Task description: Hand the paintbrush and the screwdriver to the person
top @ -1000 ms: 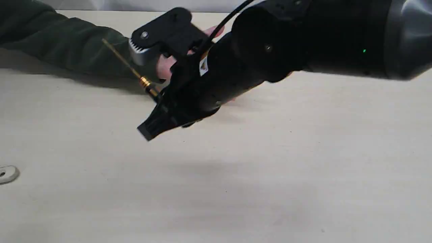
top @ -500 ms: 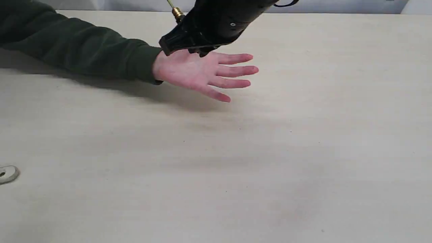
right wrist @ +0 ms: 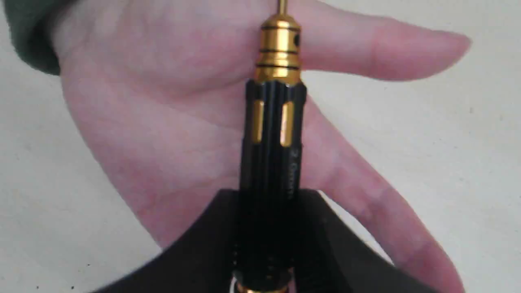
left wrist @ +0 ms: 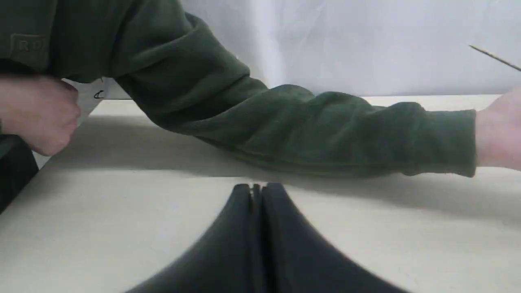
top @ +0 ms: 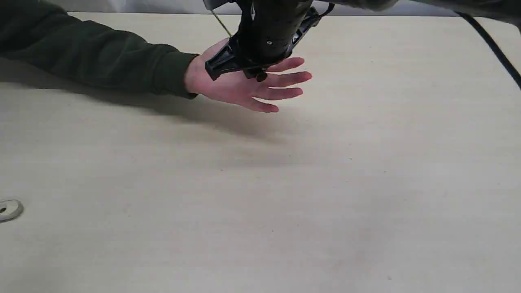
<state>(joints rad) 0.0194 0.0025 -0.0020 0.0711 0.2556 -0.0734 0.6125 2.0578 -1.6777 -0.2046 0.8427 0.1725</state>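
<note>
The person's bare hand is held palm up above the table, with a dark green sleeve behind it. My right gripper hovers just over the palm, shut on the screwdriver. Its thin shaft points up and to the left. In the right wrist view the black and gold screwdriver sits between the fingers of the right gripper, with the palm right behind it. My left gripper is shut and empty near the sleeve. The paintbrush is out of view.
A small round metal disc lies at the table's left edge. The person's other hand is a fist beside a white sheet. The screwdriver's shaft shows at the edge of the left wrist view. A pale wall stands behind.
My right arm swung away from the camera with the screwdriver, rose above the person's wrist, then came down over the open palm. The hand lifted slightly.
</note>
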